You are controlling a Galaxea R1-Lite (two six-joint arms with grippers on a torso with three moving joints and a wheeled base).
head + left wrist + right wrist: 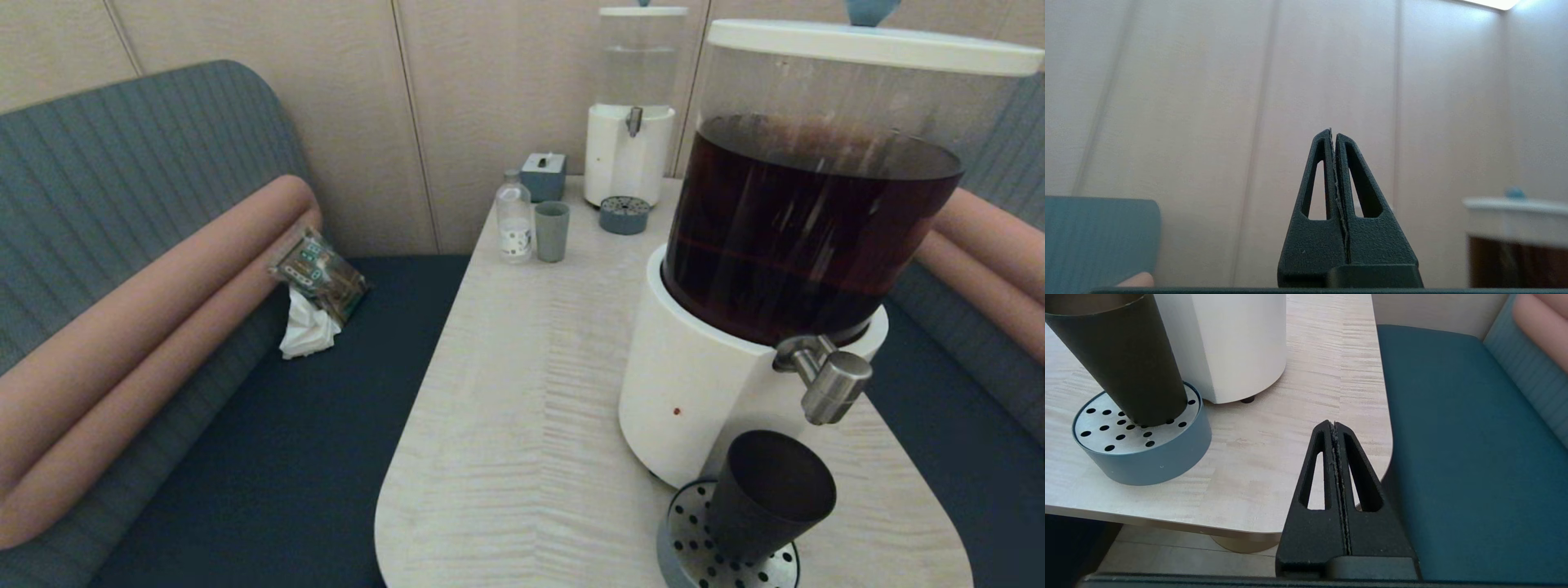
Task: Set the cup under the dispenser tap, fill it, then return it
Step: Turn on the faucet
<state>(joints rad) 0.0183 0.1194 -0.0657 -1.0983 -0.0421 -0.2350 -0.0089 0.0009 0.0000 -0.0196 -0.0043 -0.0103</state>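
Left gripper [1334,136]: fingers pressed together with nothing between them, raised and aimed at the beige wall panels [1208,102]; the white lid and dark liquid of the large dispenser [1515,241] show to one side in the left wrist view. This gripper does not appear in the head view.

Right gripper [1334,426]: fingers likewise pressed together and empty, held low beside the near corner of the worktop [1290,457], next to the blue bench seat [1453,437].

The cup [767,494] (black, tapered, no handle) stands upright on the perforated drip tray [694,547] at the foot of the dispenser's white base [694,392]. The dispenser tap [833,388] projects above the cup.

Far end of the worktop: a smaller clear-liquid dispenser [633,106], a grey-blue tumbler [552,231], a small bottle [514,216] and a blue-grey box [544,175].
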